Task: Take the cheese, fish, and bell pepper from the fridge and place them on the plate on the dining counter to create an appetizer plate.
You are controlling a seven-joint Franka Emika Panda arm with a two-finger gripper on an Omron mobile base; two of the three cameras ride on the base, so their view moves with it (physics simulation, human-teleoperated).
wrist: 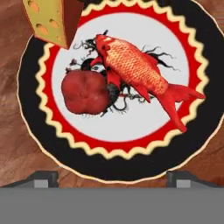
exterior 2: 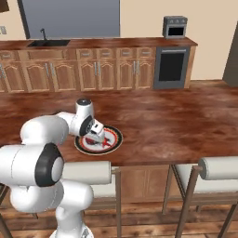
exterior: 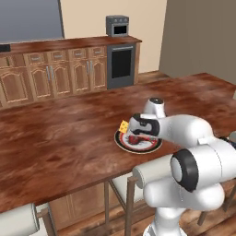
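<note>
On the dining counter (exterior: 60, 138) sits the plate (wrist: 26, 87), dark-rimmed with a red-and-white centre. The fish (wrist: 135, 65) lies across its middle, touching the dark-red bell pepper (wrist: 85, 92) beside it. The yellow cheese (wrist: 50, 19) wedge stands at the plate's far rim, also visible in the left base view as the cheese (exterior: 123, 126). My gripper (wrist: 112, 177) hovers just above the plate (exterior: 120, 142), open, its fingertips (wrist: 43, 177) wide apart with nothing between them. In the right base view the hand (exterior 2: 99, 137) covers part of the plate (exterior 2: 116, 139). The fridge is out of view.
White-cushioned stools (exterior 2: 218, 169) stand along the counter's near edge. Across the room are wooden base cabinets (exterior 2: 107, 72), a black oven (exterior 2: 172, 67), a small grey toaster oven (exterior: 117, 25) and a sink (exterior 2: 49, 42).
</note>
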